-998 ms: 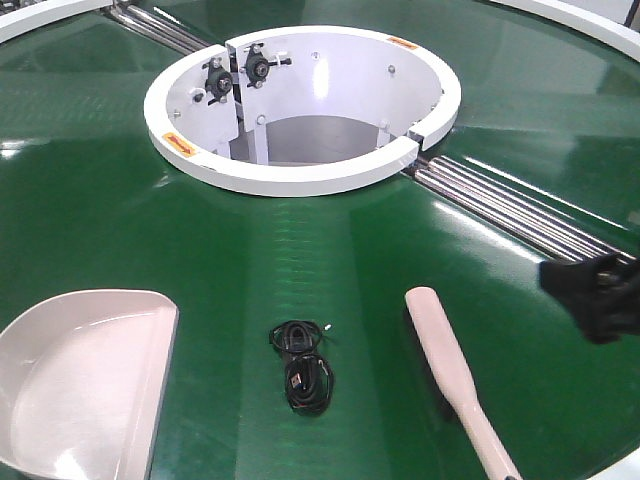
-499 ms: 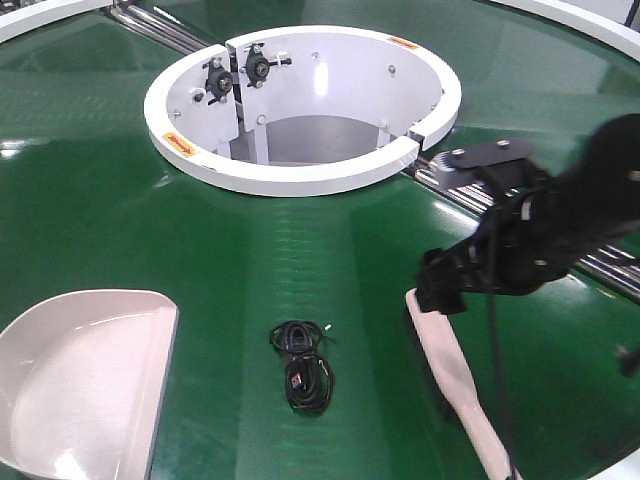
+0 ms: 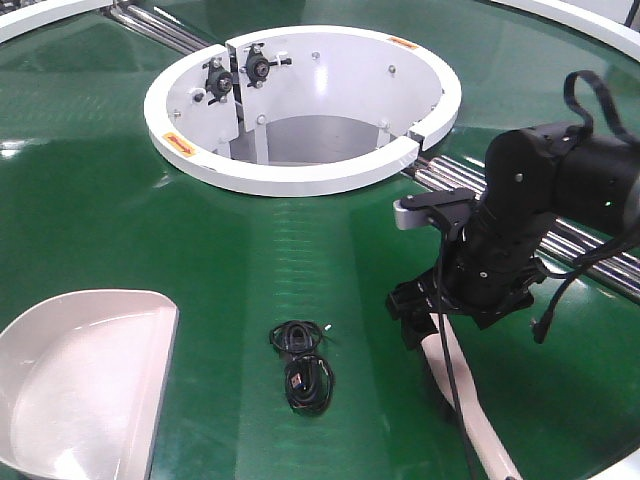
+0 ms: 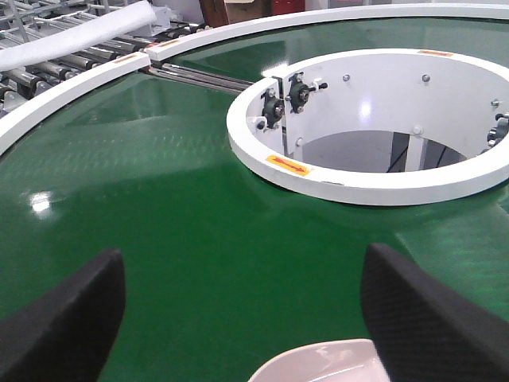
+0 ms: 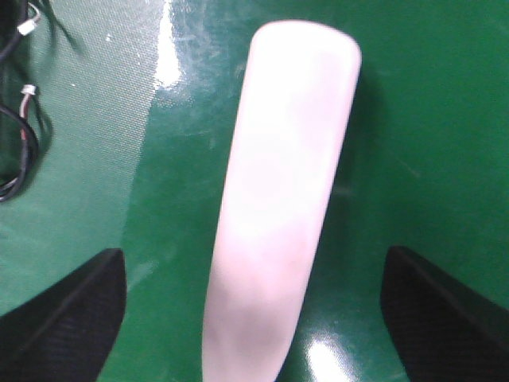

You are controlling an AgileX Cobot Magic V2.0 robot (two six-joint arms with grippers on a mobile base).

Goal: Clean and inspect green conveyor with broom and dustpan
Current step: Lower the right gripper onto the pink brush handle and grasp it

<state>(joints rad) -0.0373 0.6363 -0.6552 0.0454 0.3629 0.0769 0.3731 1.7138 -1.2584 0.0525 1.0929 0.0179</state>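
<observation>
Right gripper (image 5: 254, 322) hangs low over the broom (image 5: 286, 175) with its fingers spread wide, one on each side of the pale plastic back and clear of both edges. Nothing is clamped. The straddle looks like a line-up for a pinch across the broom's narrow width, which would be the surest hold on so smooth and tapered a body. The broom lies flat on the green conveyor (image 3: 120, 200) directly beneath this gripper, its rounded tip pointing away from the wrist. A tangle of black cable (image 3: 303, 365) sits on the belt off the gripper's left side, near but apart, probably the litter to be swept. Left gripper (image 4: 238, 318) is likewise parted and holds nothing. The dustpan (image 3: 80, 380) rests well below and ahead of its fingers, not yet within reach. Bristles are hidden under the broom's back in the wrist view, and the arm covers the broom's head in the front view. The broom handle and the near part of the dustpan run off frame. How close the right fingertips are to the belt cannot be made out.
</observation>
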